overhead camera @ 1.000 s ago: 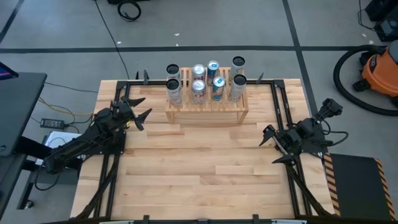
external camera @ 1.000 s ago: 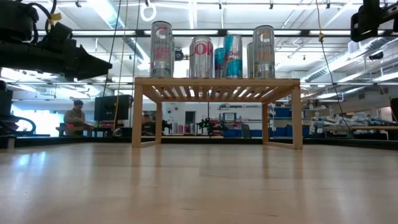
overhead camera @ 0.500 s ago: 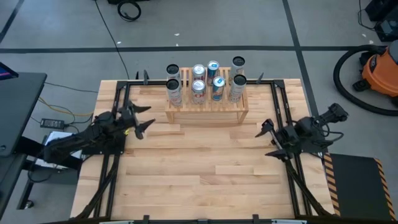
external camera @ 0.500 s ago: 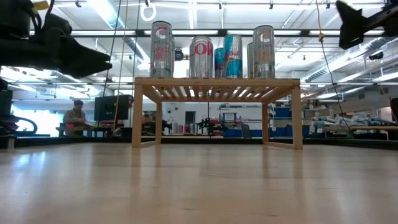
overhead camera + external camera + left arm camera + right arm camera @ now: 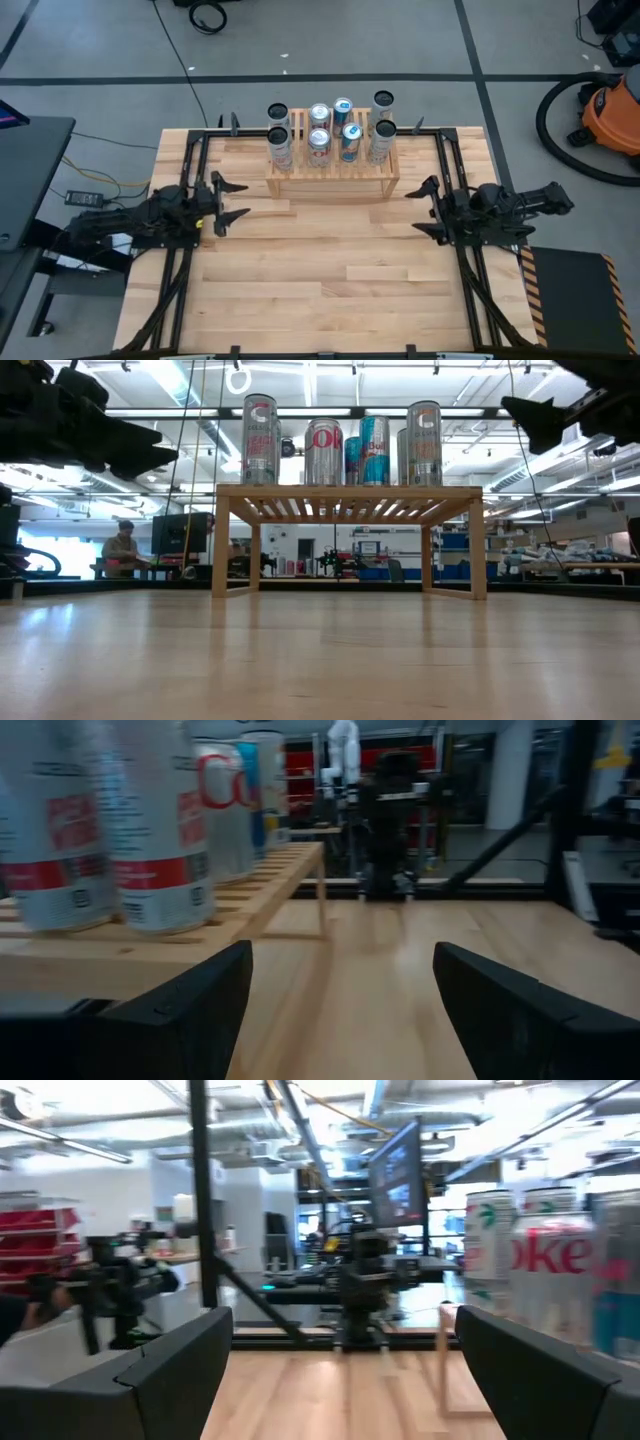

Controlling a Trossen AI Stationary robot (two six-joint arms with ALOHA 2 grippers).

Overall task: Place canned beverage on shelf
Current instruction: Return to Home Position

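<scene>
Shelf [image 5: 330, 187] under red-lettered Coke cans [image 5: 323, 452]; left gripper [image 5: 244, 198], right gripper [image 5: 411, 211]: fingers wide apart, empty.

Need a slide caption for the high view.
Eight cans stand on the shelf; left gripper and right gripper open, empty, either side.

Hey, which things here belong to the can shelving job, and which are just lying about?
Job: the shelf, the eight cans on it, the left gripper and the right gripper, both open and empty.
Lying about: the orange vacuum and the cable coil on the floor, a seated person far behind.
</scene>
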